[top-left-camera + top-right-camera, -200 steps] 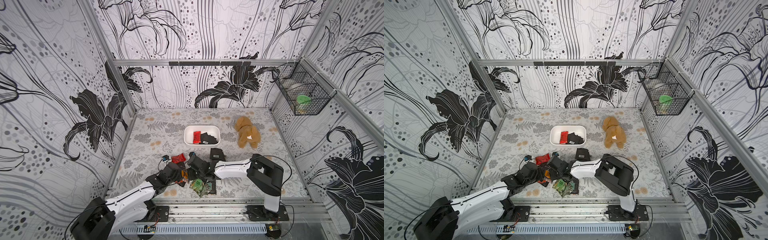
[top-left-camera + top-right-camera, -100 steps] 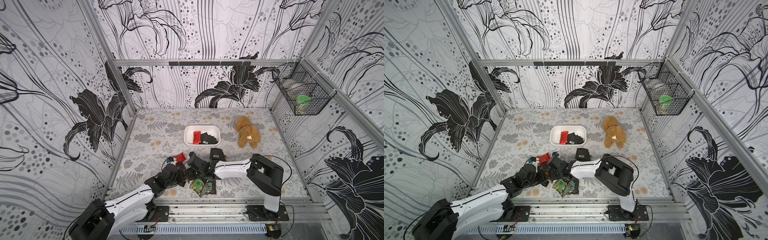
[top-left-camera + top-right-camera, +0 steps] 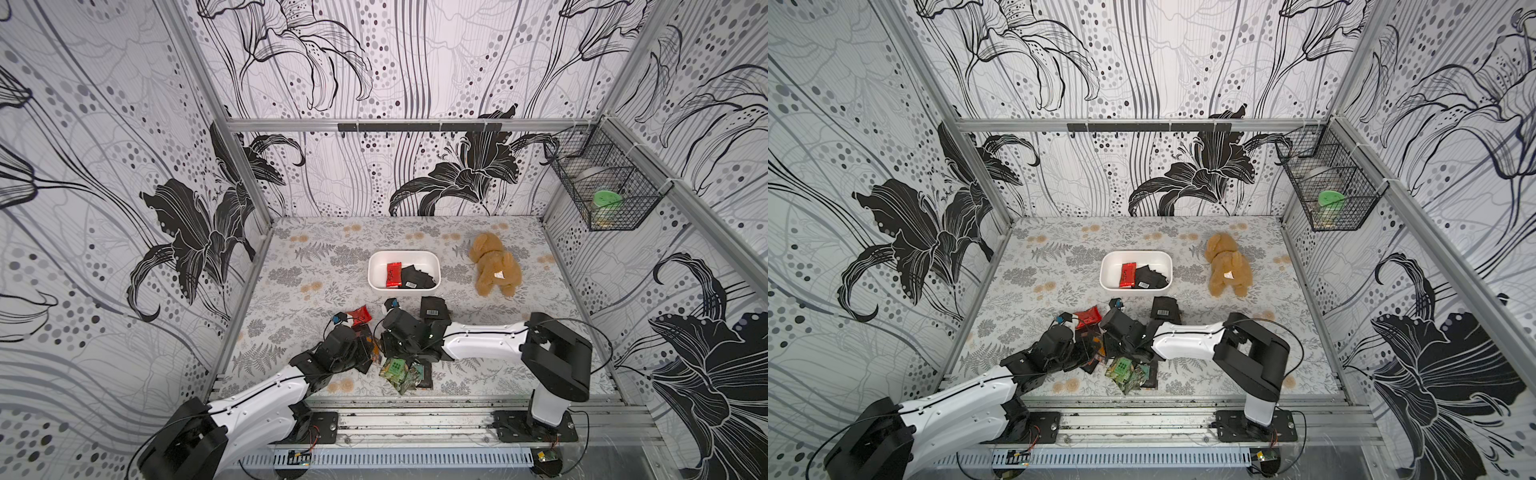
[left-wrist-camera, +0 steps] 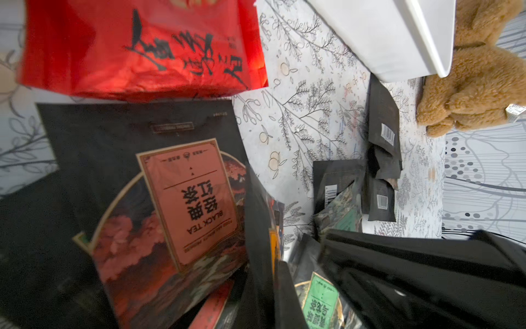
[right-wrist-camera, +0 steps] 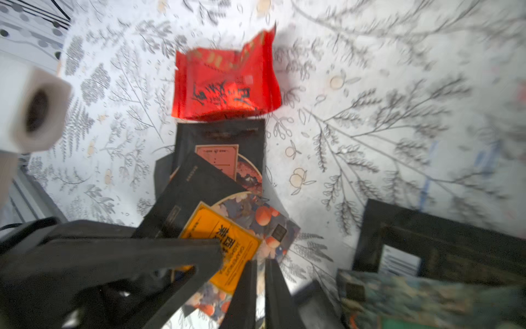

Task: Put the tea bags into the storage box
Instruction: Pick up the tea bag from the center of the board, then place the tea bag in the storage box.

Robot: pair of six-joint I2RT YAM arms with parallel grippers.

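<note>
Storage box (image 3: 372,270), white tub, sits mid-mat w/ a red sachet (image 3: 393,274) and black barcode sachets (image 3: 415,281) already inside. The rest of the tea bags (image 3: 399,365) lie loose in a heap nearer the front rail. L gripper (image 3: 370,356) is clamped closed on the orange-label sachet (image 5: 225,242); in the right wrist view its fingers (image 5: 170,250) sit over and under that label, whose Chinese text is too blurred to read. R gripper (image 5: 260,263) is right beside it, jaws a narrow slit apart w/ mat showing through, tips at the same sachet's edge. Left wrist view shows the salmon-label sachet (image 4: 193,199), black, reading "BLACK TEA" plus Chinese chars. Edge to edge w/ it is the loose red sachet (image 4: 136,48) w/ black brush-script chars. Green-label sachets (image 3: 397,369) lie at the heap's front. Overlapping black sachets (image 3: 434,309), barcode up, lie near the box's front wall. Plush toy (image 3: 494,270), tan, lies apart off the box's side.
</note>
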